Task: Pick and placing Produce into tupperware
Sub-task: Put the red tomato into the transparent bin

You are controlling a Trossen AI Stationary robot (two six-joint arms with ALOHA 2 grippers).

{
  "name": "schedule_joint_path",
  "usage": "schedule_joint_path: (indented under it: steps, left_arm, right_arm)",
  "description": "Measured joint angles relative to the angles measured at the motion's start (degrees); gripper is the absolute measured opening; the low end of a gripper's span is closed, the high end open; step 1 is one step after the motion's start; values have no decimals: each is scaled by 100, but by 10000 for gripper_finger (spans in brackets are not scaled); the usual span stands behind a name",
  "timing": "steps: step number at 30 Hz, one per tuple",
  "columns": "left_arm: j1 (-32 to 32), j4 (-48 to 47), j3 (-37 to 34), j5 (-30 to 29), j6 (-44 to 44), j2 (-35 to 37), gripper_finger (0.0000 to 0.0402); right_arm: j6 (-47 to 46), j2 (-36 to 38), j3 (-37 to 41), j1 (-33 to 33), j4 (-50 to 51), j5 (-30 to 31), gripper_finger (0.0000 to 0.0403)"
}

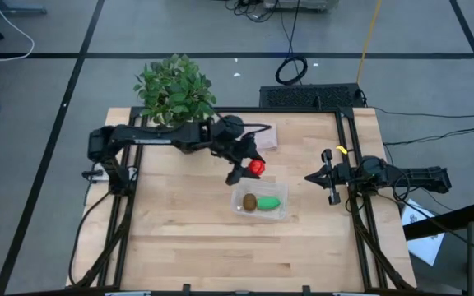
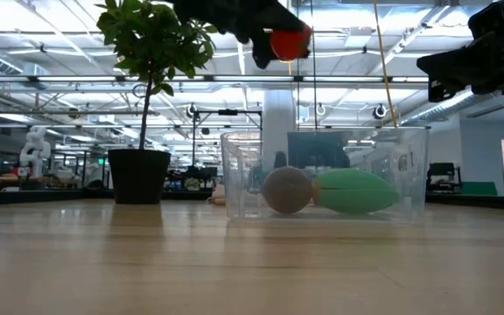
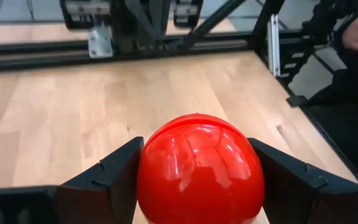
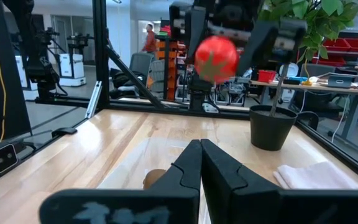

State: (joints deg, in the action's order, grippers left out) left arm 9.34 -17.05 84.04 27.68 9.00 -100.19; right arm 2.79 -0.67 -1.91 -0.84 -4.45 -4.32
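Your left gripper (image 1: 252, 169) clenched the round red produce (image 1: 257, 167) in the air, just above the far edge of the clear tupperware (image 1: 261, 214). The tupperware sat mid-table and held the brown kiwi (image 1: 249, 201) beside the green piece (image 1: 269, 203). Your right gripper (image 1: 312, 177) waited near the table's right edge with its fingers pressed together, holding nothing.

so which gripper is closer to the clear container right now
Left. The left gripper holds the red ball in the air just beyond the clear container's far edge. The right gripper is shut and waits off to the container's right, farther away.
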Motion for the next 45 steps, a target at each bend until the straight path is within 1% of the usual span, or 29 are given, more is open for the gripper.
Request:
schedule_joint_path:
  steps: [3, 13, 17, 21, 27, 38, 45]
  left_arm:
    - [0, -130, 87, 91, 5, -237, 255]
    - [-25, -632, 109, 114, 97, -773, 255]
    - [-83, -806, 106, 127, 149, -931, 255]
    - [-148, -1002, 104, 93, 327, -938, 255]
    - [-228, -1039, 102, 43, 411, -941, 255]
    - [-308, -972, 84, -76, 498, -1510, 255]
    - [-304, -1069, 89, -87, 604, -1498, 255]
  right_arm:
    - [2, 0, 2, 0, 2, 0, 0]
    - [4, 0, 0, 0, 0, 0, 0]
    - [4, -1, 2, 0, -1, 0, 0]
    - [4, 0, 2, 0, -3, 0, 0]
    - [-2, -2, 2, 0, -2, 0, 0]
    - [-16, -2, 2, 0, 8, 0, 0]
    - [-16, -1, 1, 0, 10, -1, 0]
